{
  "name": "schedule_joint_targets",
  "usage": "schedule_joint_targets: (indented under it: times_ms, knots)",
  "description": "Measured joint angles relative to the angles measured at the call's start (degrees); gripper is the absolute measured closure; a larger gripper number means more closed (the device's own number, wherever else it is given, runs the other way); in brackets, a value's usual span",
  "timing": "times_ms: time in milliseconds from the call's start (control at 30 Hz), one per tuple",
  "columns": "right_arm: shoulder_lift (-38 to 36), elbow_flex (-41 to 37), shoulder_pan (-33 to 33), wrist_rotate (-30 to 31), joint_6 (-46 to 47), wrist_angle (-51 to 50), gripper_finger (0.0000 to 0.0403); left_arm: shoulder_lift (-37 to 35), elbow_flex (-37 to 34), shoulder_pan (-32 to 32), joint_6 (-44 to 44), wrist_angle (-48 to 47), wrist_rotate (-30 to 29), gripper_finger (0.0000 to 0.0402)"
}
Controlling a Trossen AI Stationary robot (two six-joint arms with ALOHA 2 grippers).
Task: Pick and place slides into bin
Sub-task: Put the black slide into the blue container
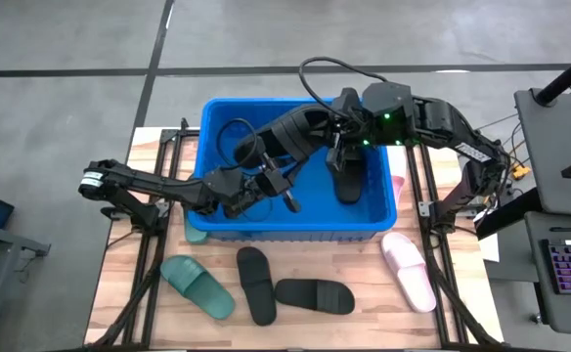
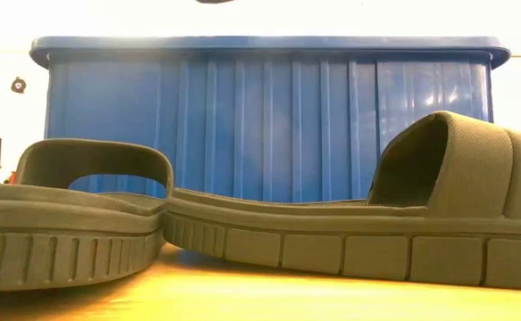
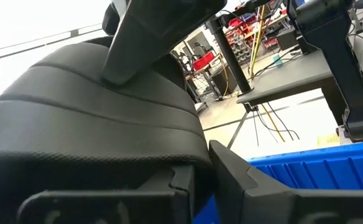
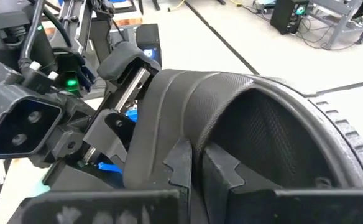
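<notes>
Grippers, left [image 1: 284, 186] and right [image 1: 336, 132], both clenched on one black slide [image 1: 295, 132] over bin [image 1: 217, 117]. Rubber looks light, bendy; strap gives best hold.

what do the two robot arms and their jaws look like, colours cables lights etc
Both arms are dark, nearly black, with blocky jointed links. The left arm has a pale ring at its outer end. The right arm shows small green lights near its wrist, with a black cable looping above it. The jaws are matte black, with stepped, angular tips.
</notes>
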Motion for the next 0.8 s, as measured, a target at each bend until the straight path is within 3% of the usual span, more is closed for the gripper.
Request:
schedule_joint_targets:
  times_ms: [433,800]
  knots:
    - [0.02,0.00,-1.42,-3.70,0.45,-0.04,0.0392,0.00,0.00,0.00,0.02,0.04,-0.01,0.0338]
    - [-0.19,0.00,-2.66,-4.14,0.43,-0.45,0.0392,0.00,-0.22,0.37,0.17,-0.09,-0.28,0.0335]
